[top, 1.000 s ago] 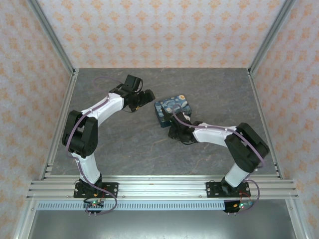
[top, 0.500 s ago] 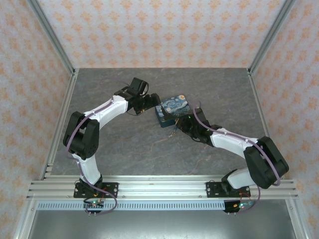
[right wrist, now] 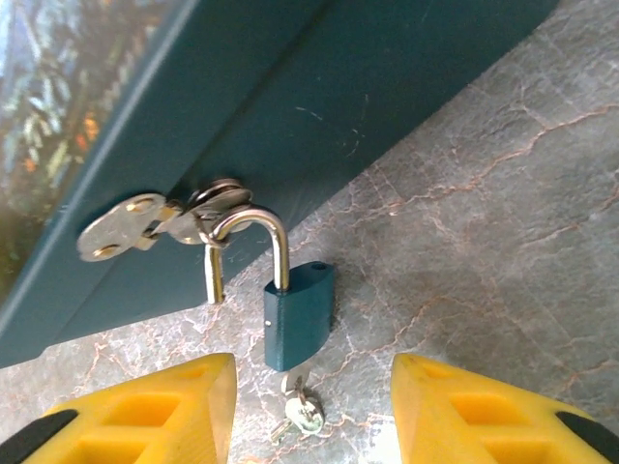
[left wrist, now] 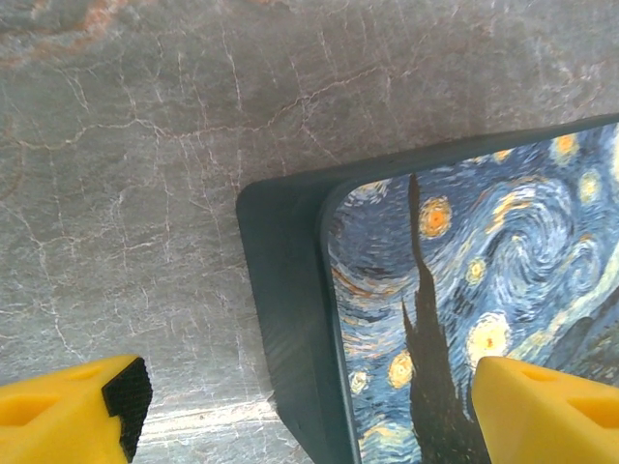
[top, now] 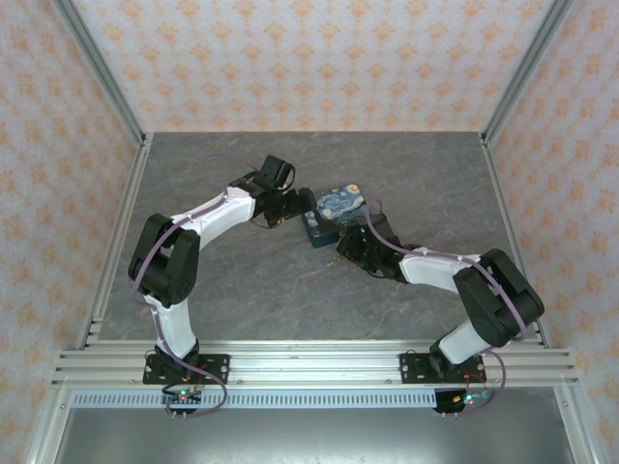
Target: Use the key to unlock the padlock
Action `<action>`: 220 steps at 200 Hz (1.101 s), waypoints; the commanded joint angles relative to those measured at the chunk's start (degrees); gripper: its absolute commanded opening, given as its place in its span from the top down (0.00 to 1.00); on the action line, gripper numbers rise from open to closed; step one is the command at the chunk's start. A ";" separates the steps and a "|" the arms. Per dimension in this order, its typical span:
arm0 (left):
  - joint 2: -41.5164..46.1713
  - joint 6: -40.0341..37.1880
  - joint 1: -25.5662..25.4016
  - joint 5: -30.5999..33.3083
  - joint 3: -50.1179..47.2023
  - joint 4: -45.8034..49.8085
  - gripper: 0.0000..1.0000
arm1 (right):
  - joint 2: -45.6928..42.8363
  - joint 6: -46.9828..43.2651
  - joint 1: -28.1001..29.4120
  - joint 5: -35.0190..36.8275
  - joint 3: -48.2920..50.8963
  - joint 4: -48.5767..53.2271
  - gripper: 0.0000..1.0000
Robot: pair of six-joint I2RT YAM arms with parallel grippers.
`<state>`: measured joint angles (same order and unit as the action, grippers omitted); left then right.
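The small teal padlock (right wrist: 298,314) hangs by its metal shackle (right wrist: 253,232) from the silver hasp (right wrist: 145,224) on the side of the dark-blue starry-print box (right wrist: 290,116). One shackle leg is out of the body. The key (right wrist: 302,411) sticks in the padlock's underside, its ring on the table. My right gripper (right wrist: 311,406) is open, with its yellow fingers (right wrist: 155,411) on either side of the key and touching nothing. My left gripper (left wrist: 305,406) is open and straddles a corner of the box (left wrist: 484,251), which it does not clamp.
The box (top: 337,208) lies mid-table on the grey stone surface (top: 242,280). My left gripper (top: 302,205) is at its left end and my right gripper (top: 343,246) at its near side. Metal frame posts and patterned walls enclose the table.
My left gripper has moved right, up to the box's corner. The right gripper has shifted slightly toward the box and stays by the padlock.
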<state>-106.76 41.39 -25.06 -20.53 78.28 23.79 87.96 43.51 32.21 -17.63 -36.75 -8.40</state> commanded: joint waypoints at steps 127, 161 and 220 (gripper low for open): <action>-1.41 -2.90 -1.11 1.05 1.79 1.85 0.13 | 5.31 -0.33 1.37 4.23 -4.47 2.16 0.70; -1.43 -4.11 -1.88 3.05 1.39 3.01 0.13 | 5.13 -0.40 1.33 4.09 -4.47 2.16 0.76; -2.29 -5.92 -4.18 8.71 1.80 5.46 0.13 | 4.50 -0.44 1.32 4.00 -4.16 2.43 0.82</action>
<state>-107.98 37.43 -28.21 -16.56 79.35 26.26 92.51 43.48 33.36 -15.27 -40.14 -7.38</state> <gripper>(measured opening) 0.872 0.191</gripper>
